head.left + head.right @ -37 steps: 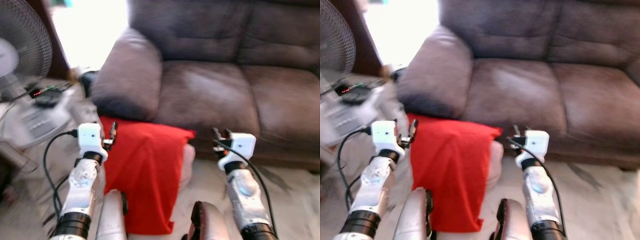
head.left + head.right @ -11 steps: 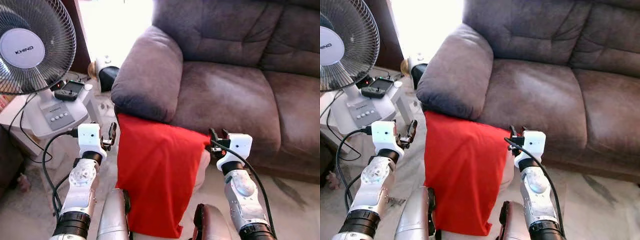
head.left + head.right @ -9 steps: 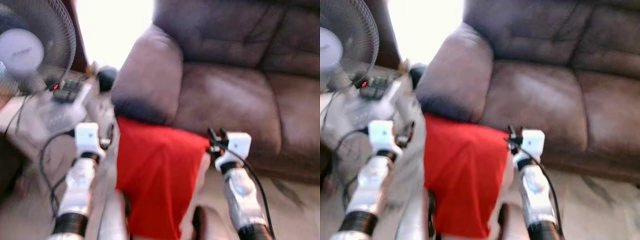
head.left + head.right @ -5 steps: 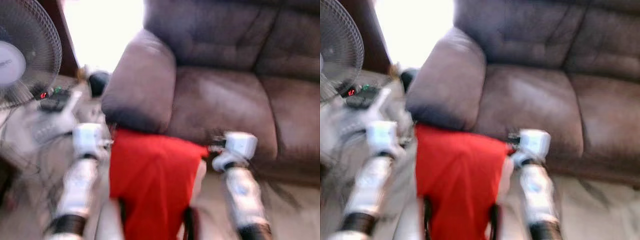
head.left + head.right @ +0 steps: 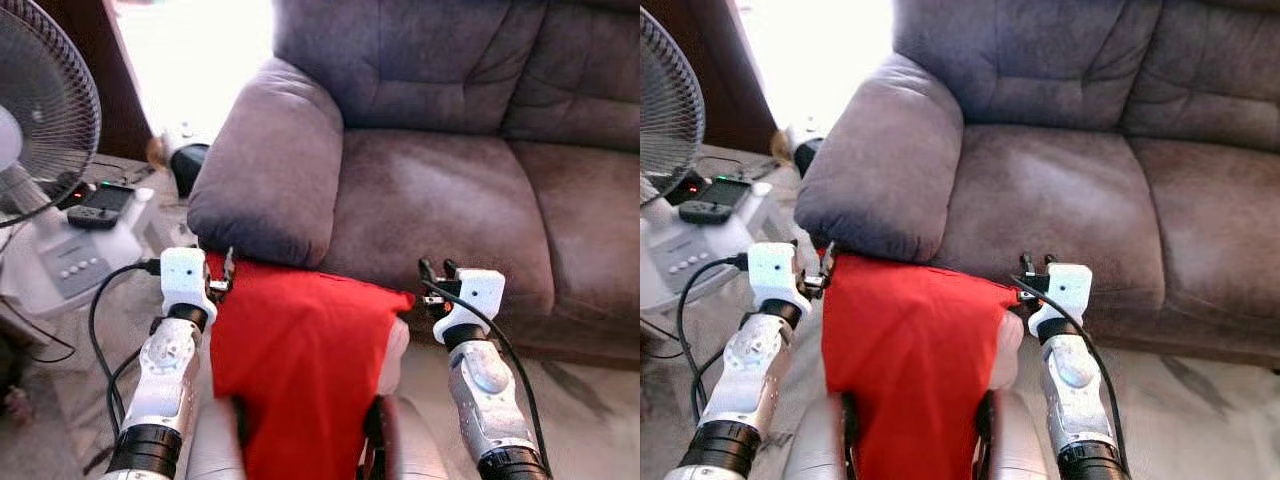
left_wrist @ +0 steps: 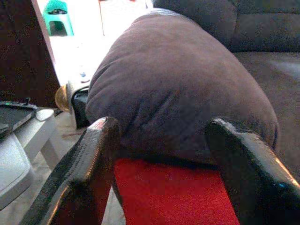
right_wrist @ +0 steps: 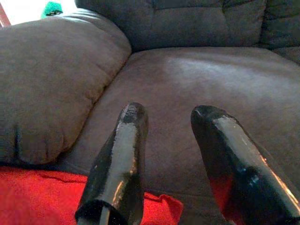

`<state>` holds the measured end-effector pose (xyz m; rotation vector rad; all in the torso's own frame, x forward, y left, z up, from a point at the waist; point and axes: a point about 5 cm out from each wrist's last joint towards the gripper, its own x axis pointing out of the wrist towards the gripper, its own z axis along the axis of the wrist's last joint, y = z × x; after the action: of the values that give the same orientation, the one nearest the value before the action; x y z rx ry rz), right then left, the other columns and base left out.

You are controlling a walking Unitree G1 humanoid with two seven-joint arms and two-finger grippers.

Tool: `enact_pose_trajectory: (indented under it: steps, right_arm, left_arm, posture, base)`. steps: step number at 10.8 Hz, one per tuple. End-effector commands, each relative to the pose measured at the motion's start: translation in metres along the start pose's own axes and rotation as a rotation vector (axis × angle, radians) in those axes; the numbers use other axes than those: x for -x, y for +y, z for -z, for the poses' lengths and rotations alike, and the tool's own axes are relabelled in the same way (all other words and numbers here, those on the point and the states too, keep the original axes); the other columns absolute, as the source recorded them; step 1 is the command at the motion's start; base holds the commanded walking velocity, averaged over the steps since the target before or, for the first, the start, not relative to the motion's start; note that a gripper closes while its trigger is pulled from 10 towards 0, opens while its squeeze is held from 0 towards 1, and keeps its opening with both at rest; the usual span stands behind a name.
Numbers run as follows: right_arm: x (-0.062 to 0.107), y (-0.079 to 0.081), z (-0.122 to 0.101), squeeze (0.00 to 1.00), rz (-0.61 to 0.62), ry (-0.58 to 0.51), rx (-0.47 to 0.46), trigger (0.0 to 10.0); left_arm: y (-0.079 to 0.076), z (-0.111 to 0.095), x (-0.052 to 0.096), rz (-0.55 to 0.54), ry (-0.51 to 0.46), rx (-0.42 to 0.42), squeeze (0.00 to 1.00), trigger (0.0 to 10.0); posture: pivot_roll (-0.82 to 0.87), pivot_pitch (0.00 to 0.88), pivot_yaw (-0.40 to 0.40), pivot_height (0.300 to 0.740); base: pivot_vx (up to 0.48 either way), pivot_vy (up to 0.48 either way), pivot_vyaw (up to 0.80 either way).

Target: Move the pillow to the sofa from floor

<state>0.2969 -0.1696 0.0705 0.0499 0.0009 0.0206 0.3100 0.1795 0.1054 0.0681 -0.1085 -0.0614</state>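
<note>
Left tool (image 5: 226, 272), right tool (image 5: 436, 272) flank red pillow (image 5: 295, 370) before sofa (image 5: 450, 190).

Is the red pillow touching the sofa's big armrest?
Cannot tell. In the left eye view the red pillow top edge meets the sofa armrest, but that may be overlap, with no clear contact or gap.

A pale marbled floor (image 5: 590, 400) runs under a stand fan (image 5: 40, 110) with a small black device (image 5: 92, 212) on its white base, beside dark wood panelling (image 5: 125, 90), where glaring daylight (image 5: 205, 60) washes out the far floor.
</note>
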Motion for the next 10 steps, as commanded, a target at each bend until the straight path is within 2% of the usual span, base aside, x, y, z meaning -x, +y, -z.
enact_pose_trajectory:
  steps: [1,2,3,4,6,7,8,10]
  right_arm:
    - [0.002,-0.004,0.005,0.0,0.02,0.03,-0.003,10.0]
    - [0.0,-0.009,0.012,0.0,0.065,0.083,-0.007,10.0]
    - [-0.003,-0.017,0.023,0.0,0.136,0.183,-0.034,10.0]
    - [-0.007,-0.018,0.027,0.0,0.152,0.226,-0.077,10.0]
    - [-0.022,-0.01,0.03,0.0,0.132,0.304,-0.241,10.0]
    - [-0.025,-0.006,0.031,1.0,0.103,0.331,-0.257,10.0]
    - [-0.03,0.001,0.034,1.0,0.067,0.4,-0.31,10.0]
    - [-0.032,0.003,0.037,1.0,0.072,0.447,-0.313,10.0]
  left_arm:
    - [0.0,0.002,0.002,0.008,0.009,0.011,0.0,10.0]
    - [0.0,0.002,0.002,0.014,0.012,0.012,0.0,10.0]
    - [-0.001,0.003,0.002,0.029,0.026,0.01,0.0,10.0]
    - [-0.001,0.003,0.001,0.037,0.029,0.007,0.0,10.0]
    - [-0.001,-0.002,-0.002,0.043,0.019,0.006,0.0,10.0]
    - [-0.002,-0.004,-0.002,0.047,0.014,0.007,0.0,10.0]
    - [-0.003,-0.006,-0.002,0.055,0.012,0.009,0.0,10.0]
    - [-0.005,-0.007,0.0,0.07,0.013,0.031,0.0,10.0]
  posture:
    - [0.06,0.106,-0.05,0.575]
    - [0.06,0.106,-0.049,0.575]
    - [0.06,0.11,-0.046,0.575]
    - [0.07,0.114,-0.043,0.575]
    - [0.08,0.127,-0.039,0.575]
    - [0.09,0.134,-0.04,0.575]
    - [0.1,0.15,-0.041,0.575]
    - [0.12,0.17,-0.043,0.575]
  base:
    - [0.0,0.0,0.0]
    - [0.0,0.0,0.0]
    - [0.0,0.0,0.0]
    - [0.0,0.0,0.0]
    - [0.0,0.0,0.0]
    - [0.0,0.0,0.0]
    - [0.0,0.0,0.0]
    - [0.0,0.0,0.0]
